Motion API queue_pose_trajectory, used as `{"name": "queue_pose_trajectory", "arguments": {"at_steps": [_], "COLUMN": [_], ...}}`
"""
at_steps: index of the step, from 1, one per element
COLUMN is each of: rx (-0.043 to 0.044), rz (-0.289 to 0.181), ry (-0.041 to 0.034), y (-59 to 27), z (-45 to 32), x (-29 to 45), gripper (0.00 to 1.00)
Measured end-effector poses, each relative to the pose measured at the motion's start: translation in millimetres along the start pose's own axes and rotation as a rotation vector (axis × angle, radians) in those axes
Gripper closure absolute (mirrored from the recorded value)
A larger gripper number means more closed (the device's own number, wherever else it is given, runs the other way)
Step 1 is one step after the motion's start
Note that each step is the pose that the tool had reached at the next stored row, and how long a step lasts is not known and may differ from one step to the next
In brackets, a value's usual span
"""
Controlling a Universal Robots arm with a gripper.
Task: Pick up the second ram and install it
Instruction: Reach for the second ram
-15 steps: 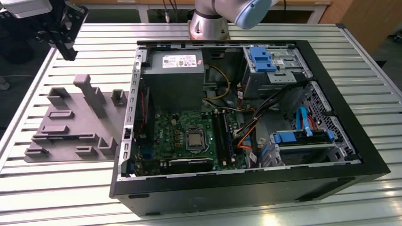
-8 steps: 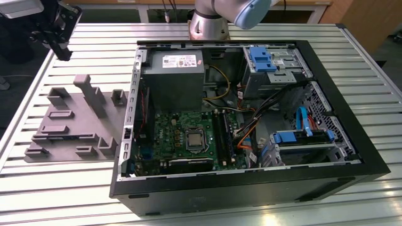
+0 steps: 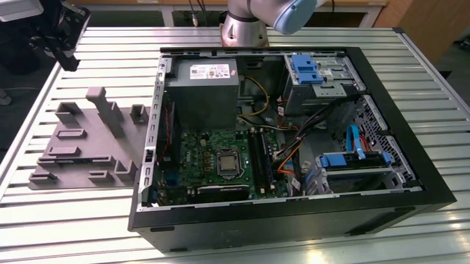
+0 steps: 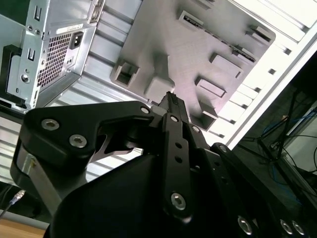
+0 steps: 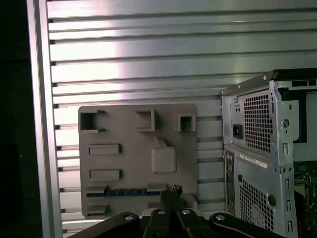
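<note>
The second ram (image 5: 124, 192) is a thin blue-green stick lying in a long slot of the grey fixture plate (image 5: 129, 163), along the plate's edge nearest the camera in the first wrist view. In the exterior view the second ram (image 3: 79, 161) shows as a blue strip low on the fixture plate (image 3: 88, 143). My gripper (image 3: 70, 65) hangs high over the table at the exterior view's upper left, well apart from the plate. Its black fingers (image 4: 171, 99) sit pressed together with nothing between them, and the gripper (image 5: 171, 190) shows the same in the first wrist view.
An open black computer case (image 3: 411, 165) lies at the exterior view's right of the plate. Inside are the green motherboard (image 3: 220, 159) with black memory slots (image 3: 262, 159), a power supply (image 3: 204, 88), blue drive brackets (image 3: 305, 69) and cables. The table (image 3: 96, 220) is ribbed aluminium.
</note>
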State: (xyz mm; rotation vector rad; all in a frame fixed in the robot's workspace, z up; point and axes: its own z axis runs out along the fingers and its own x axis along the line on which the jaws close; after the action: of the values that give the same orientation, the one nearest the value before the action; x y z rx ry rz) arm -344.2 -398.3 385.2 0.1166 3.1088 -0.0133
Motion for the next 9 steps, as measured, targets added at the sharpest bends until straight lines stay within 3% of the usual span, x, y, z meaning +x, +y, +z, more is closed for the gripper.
{"name": "queue_pose_trajectory", "arguments": {"at_steps": [9], "rx": [0.0], "rz": [0.0], "ry": [-0.0001], "y": [-0.8], "z": [-0.1], "x": [10.2], "gripper": [0.87]}}
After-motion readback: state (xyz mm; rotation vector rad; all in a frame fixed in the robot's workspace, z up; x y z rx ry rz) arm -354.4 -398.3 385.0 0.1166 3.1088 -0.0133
